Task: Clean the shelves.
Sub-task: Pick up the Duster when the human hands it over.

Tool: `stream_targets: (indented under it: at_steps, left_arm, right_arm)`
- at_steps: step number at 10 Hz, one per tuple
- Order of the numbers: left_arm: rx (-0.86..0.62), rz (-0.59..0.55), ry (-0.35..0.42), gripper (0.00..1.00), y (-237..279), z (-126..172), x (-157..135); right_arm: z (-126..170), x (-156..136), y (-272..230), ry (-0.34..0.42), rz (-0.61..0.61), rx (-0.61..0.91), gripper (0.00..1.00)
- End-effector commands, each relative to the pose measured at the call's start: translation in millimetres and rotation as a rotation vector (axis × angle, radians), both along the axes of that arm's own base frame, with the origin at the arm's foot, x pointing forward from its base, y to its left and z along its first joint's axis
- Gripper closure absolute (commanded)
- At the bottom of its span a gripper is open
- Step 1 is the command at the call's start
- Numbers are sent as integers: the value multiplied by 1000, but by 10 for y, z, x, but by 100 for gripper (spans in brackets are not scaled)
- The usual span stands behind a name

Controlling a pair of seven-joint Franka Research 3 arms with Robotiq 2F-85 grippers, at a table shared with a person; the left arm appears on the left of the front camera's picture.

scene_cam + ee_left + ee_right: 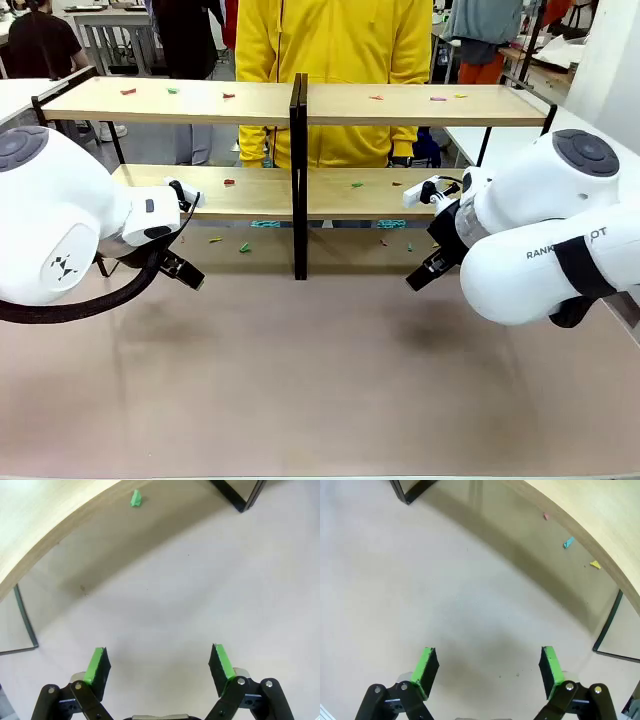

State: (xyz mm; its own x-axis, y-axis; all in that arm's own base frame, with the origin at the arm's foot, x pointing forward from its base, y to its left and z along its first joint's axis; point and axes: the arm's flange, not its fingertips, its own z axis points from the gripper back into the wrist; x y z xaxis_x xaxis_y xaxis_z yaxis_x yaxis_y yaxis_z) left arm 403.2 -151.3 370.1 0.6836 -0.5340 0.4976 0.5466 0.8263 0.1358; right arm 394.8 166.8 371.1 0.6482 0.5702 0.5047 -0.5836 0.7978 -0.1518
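Note:
The shelves (300, 105) span the far half of the table: two joined racks of light wooden boards on black frames. Small coloured scraps lie on the top board (172, 90) and on the lower board (356, 184). More scraps lie on the table under the racks (245, 247). My left gripper (182, 268) hovers low in front of the left rack, open and empty (160, 665); a green scrap (135, 499) lies ahead of it under the board. My right gripper (422, 275) hovers before the right rack, open and empty (488, 667), with pink (546, 516), blue (568, 542) and yellow scraps (595, 564) beyond.
A person in a yellow hoodie (335, 60) stands behind the shelves. The black centre post (298, 180) and thin frame legs (26, 625) (607, 630) stand on the table. Bare tabletop (320, 380) stretches from the racks to the near edge.

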Motion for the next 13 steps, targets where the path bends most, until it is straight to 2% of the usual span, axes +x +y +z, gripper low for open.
stream_targets:
  at_steps: [1,11,12,13]
  left_arm:
    - [0,0,0,0,0,2,0]
    - [0,0,0,0,0,0,0]
    - [-87,-161,17,0,815,57,-617]
    - [-112,-263,22,0,1785,156,-1412]
  right_arm:
    - [1,0,0,0,0,0,0]
    - [0,0,1,0,0,-1,0]
    - [177,-148,-32,46,79,-23,0]
    - [448,-374,-256,86,105,11,0]
